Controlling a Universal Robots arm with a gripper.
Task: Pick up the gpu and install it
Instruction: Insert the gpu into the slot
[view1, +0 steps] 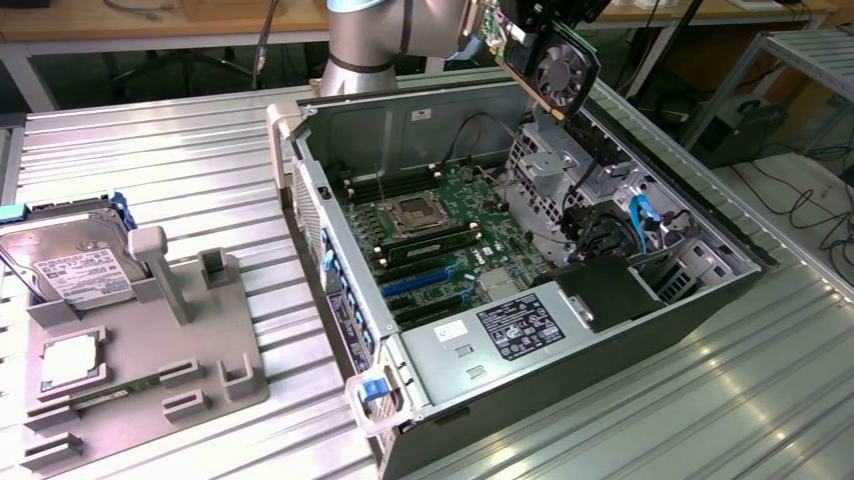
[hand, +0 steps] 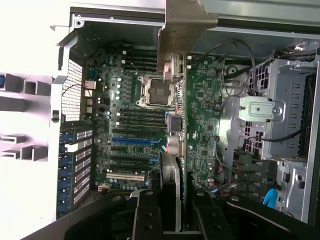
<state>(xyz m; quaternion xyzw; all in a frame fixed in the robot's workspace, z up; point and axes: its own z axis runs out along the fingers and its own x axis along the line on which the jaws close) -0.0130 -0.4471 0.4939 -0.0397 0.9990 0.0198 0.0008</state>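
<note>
The gpu (view1: 558, 62), a dark card with a round fan, hangs tilted above the far right corner of the open computer case (view1: 310, 190). My gripper (view1: 534, 12) is shut on its upper part at the top edge of the exterior view. In the wrist view the gpu (hand: 178, 125) is edge-on, its pale metal bracket (hand: 184, 30) at the far end, clamped between my black fingers (hand: 146, 215); the gripper (hand: 176, 212) looks straight down onto the motherboard (hand: 125, 115). The card is well above the blue expansion slots (view1: 424, 280) and touches nothing.
A silver hard drive (view1: 70, 262) and a small chip (view1: 67, 362) rest on the grey fixture (view1: 200, 350) at the exterior view's left. Inside the case are the CPU socket (view1: 414, 212), the drive cage (view1: 567, 165), blue cables (view1: 643, 225) and the labelled power supply (view1: 523, 325).
</note>
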